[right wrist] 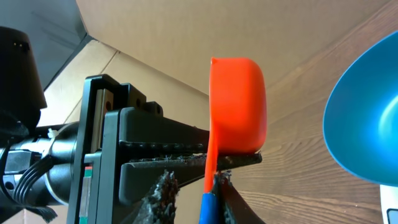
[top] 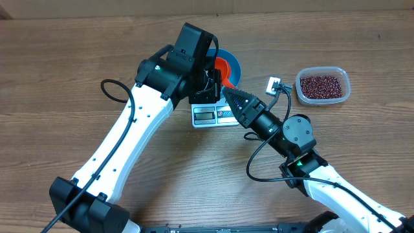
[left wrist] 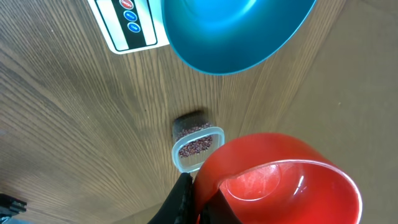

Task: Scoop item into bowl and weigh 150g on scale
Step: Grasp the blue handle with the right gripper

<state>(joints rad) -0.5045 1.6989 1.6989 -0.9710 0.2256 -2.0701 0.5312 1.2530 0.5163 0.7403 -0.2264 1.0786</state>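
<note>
The blue bowl (top: 234, 68) stands at the far end of the white scale (top: 210, 116), half hidden under my left arm. What shows of its inside (left wrist: 236, 31) holds no beans. My left gripper (top: 208, 83) is shut on a red scoop (left wrist: 273, 180) at the base of its empty cup, over the bowl. My right gripper (right wrist: 196, 193) is open around the scoop's red-and-blue handle (right wrist: 208, 202). One finger (right wrist: 231, 199) touches the handle, the other stands a little off it. The beans (top: 321, 85) lie in a clear tub at the right.
The clear tub (top: 299, 87) sits well to the right of the scale. A black cable (top: 113, 90) loops in the air left of the left arm. The two arms meet over the scale's far end.
</note>
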